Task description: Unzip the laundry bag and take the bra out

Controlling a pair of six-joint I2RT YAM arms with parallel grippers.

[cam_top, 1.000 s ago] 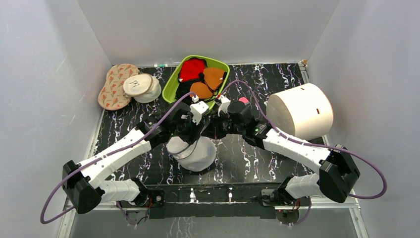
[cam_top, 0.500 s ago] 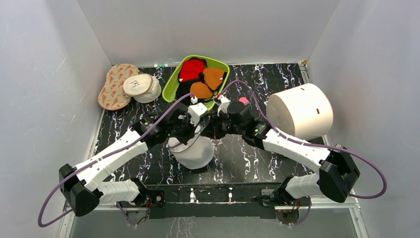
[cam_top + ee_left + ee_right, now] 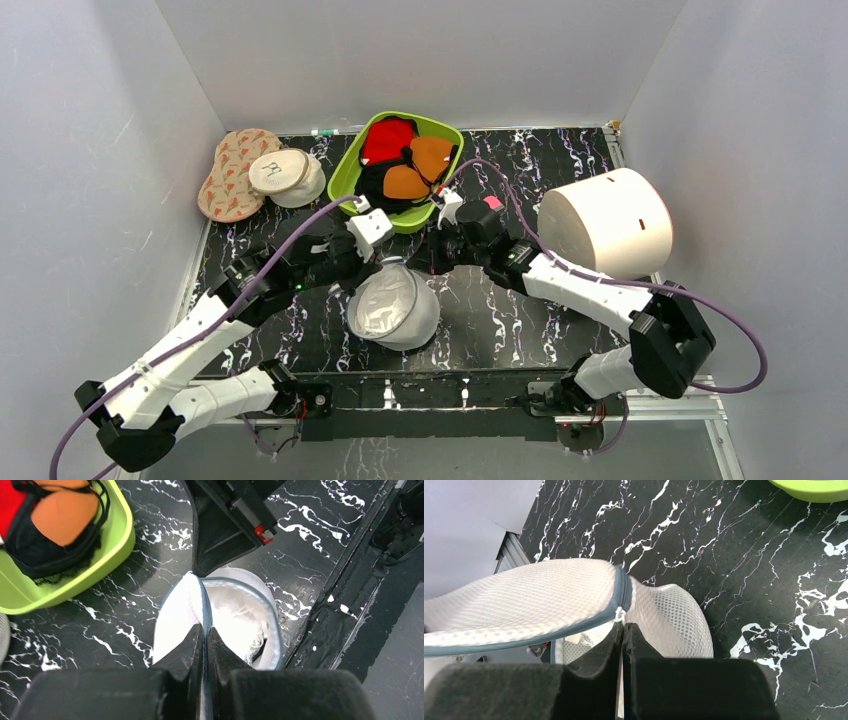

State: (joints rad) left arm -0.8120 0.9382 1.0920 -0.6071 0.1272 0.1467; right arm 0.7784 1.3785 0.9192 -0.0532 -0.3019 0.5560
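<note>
Both pincers are clenched on the laundry bag [image 3: 395, 310]: left gripper [image 3: 204, 630] on the flap's zipper edge, right gripper [image 3: 622, 626] at the far rim. Versus a second ago, I see the left jaws closed, that arm drawn back left, and the flap lifted open. The bag sits mid-table, just near of the green tub [image 3: 347, 172], with the bra [image 3: 235, 612] showing white inside.

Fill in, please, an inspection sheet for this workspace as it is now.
Surface: black marbled table.
Job's things: laundry bag unzipped, flap lifted; bra, white fabric inside, not yet out.
Clutter: green basin holding red, orange and black garments; white cylinder; cream cap against patterned pads.
Grippers: left gripper shut on the flap's rim; right gripper shut at the zipper seam.
Cables: purple cables loop along both arms.
Surroundings: white walls on three sides.
</note>
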